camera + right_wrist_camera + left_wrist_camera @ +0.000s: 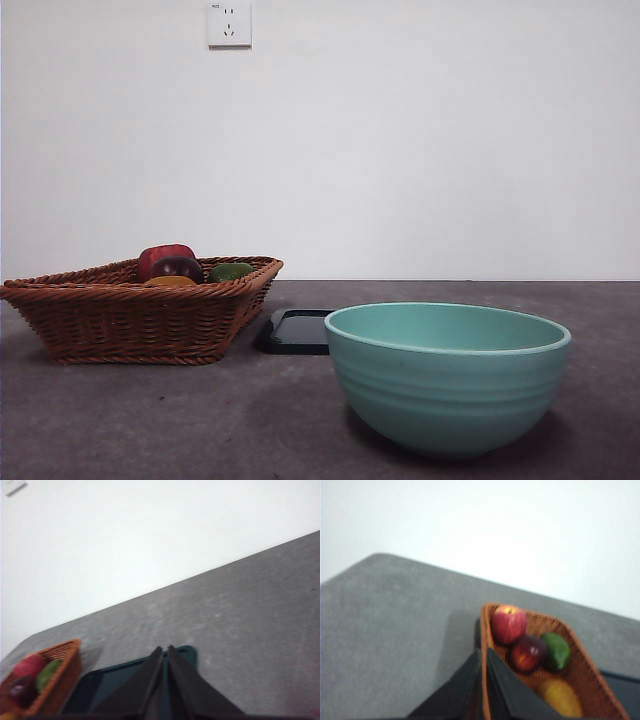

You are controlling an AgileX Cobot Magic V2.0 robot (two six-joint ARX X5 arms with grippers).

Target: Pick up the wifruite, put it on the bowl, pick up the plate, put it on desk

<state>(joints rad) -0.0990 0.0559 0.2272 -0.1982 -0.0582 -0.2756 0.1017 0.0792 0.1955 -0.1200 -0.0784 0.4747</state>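
The wifruite (561, 697), dull orange-brown, lies in the wicker basket (580, 665); only its top (170, 282) shows over the basket rim. The mint-green bowl (447, 375) stands at the front right of the desk (150, 420) and nothing shows above its rim. The black plate (297, 331) lies flat on the desk between basket and bowl, partly hidden by the bowl. My left gripper (483, 651) is shut and holds nothing, held up short of the basket. Short of the plate (100, 685), my right gripper (165, 649) is also shut with nothing in it. Neither arm shows in the front view.
The wicker basket (140, 310) at the left also holds a red apple (509, 624), a glossy dark red-purple fruit (526, 653) and a green fruit (556, 651). A white wall with a socket (229, 23) stands behind the desk.
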